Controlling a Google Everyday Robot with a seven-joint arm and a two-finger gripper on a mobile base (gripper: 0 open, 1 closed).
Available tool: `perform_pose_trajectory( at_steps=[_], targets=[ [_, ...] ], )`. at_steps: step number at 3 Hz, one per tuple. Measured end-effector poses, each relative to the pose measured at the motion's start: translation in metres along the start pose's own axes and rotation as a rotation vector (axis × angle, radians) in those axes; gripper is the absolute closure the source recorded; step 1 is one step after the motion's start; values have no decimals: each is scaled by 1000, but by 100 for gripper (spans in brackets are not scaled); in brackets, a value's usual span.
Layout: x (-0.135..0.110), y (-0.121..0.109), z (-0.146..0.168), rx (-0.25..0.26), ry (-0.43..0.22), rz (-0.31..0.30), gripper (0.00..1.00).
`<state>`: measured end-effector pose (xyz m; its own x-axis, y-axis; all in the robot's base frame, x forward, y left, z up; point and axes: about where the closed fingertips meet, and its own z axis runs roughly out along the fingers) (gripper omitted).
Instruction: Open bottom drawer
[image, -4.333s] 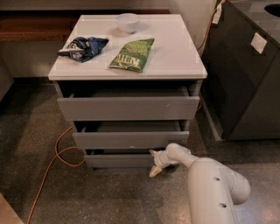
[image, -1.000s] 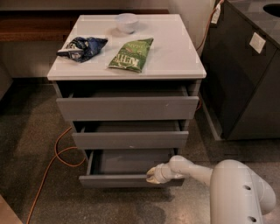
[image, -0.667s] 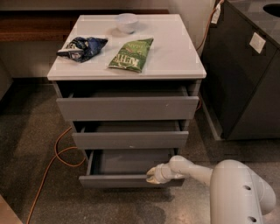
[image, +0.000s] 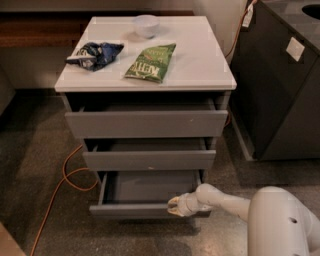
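Floor level (jaws at bottom drawer (image: 131, 210))

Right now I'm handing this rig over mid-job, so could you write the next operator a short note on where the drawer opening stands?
Gripper: low, at the right end of the front of the plain grey handleless bottom drawer, by its top edge.
Drawer: pulled out well past the grey middle drawer above, shallow grey tray exposed.
Done: opening is only partly complete.
Left: probably pulling the drawer a bit further out, then backing the arm away.
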<state>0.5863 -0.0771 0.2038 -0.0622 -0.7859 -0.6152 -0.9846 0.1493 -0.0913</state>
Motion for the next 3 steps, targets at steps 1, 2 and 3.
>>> perform_pose_trajectory(
  at_steps=[1,2,3],
  targets=[
    [1,4,0,-3,-1,2,100],
    [11,54,-6,-38,-18,32,100],
    [11,54,-6,-38,-18,32,100]
  ],
)
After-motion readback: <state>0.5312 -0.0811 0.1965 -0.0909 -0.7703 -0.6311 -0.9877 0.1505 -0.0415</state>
